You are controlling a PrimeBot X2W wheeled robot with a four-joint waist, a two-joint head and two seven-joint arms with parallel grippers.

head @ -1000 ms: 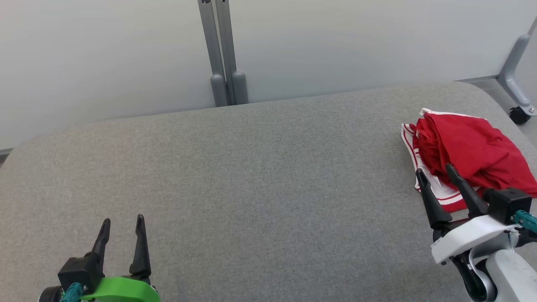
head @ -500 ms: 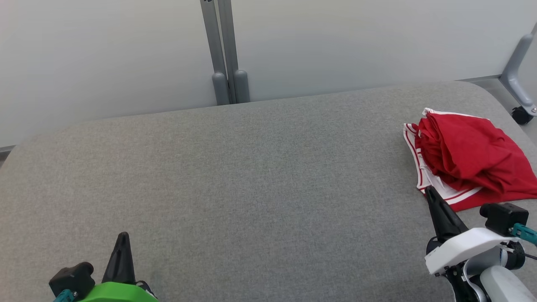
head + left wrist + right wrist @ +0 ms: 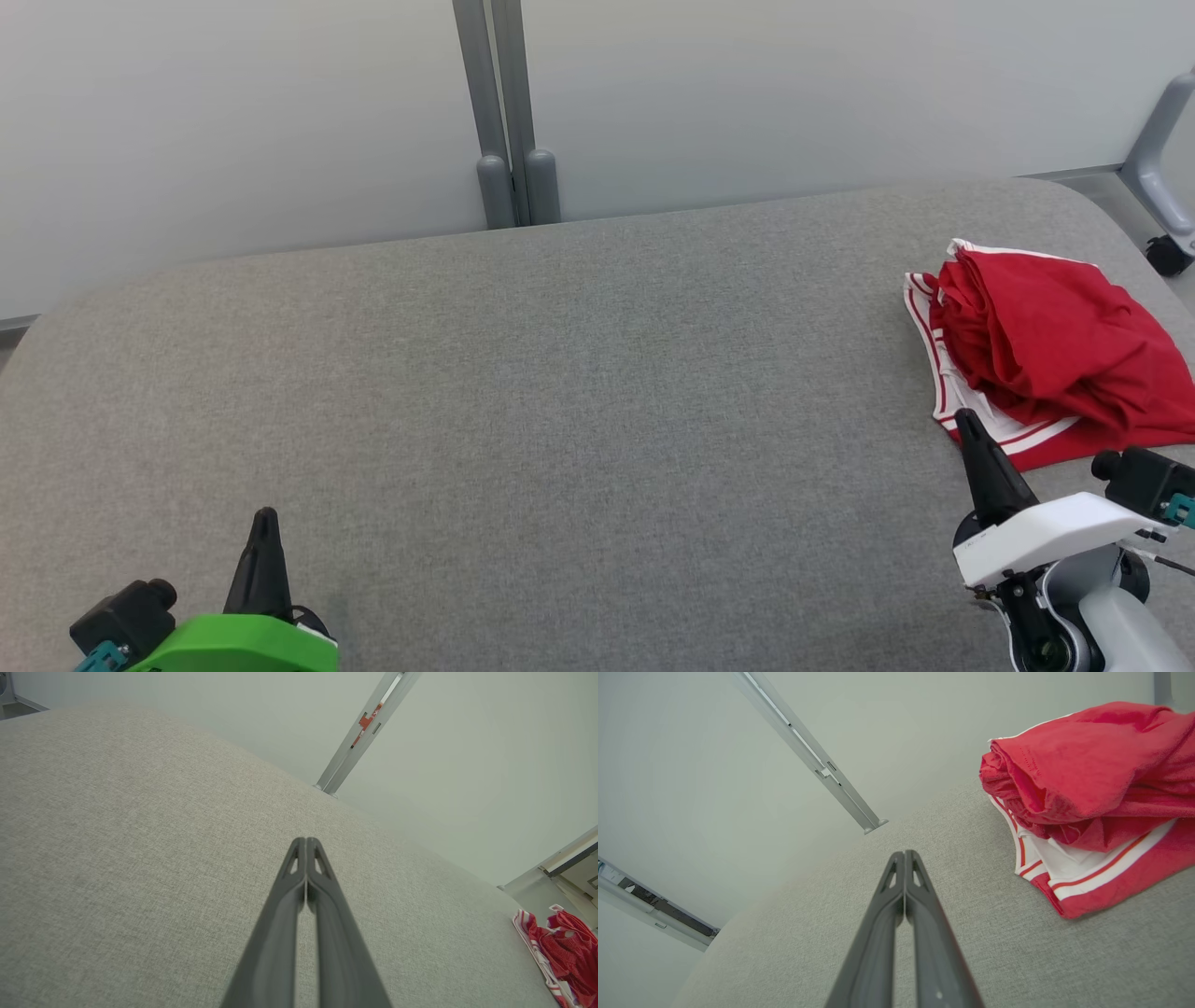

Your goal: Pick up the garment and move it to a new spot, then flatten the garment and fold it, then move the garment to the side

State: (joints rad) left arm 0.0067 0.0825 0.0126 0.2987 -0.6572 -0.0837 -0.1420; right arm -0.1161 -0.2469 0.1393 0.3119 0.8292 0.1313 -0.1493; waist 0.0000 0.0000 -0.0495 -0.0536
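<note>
Loosely bundled, the garment (image 3: 1046, 364), red cloth with a white, red-striped band showing underneath, lies at the far right of the grey table (image 3: 560, 392), with its right side running out of the head view near the table's right edge. It rests in several soft, rumpled layers rather than a crisp stack. That fits either a heap waiting to be carried off and spread or a rough fold already set aside, and the pictures do not settle which. Being so near the edge is the main hazard, I judge: any nudge or drag toward the right could slide the cloth off the table. The layers are also slack, so a pinch on the top fold alone would probably peel it up and let the rest spill open. The right gripper (image 3: 966, 431) sits just in front of the striped hem. Its two dark fingers are pressed tight together with nothing between them, and the tip is close to the cloth but seems not to touch it. Pushed forward shut like that, it would shove the bundle rather than take it. The left gripper (image 3: 264, 523) is likewise fully closed and empty, low over bare table well away on the other side.
</note>
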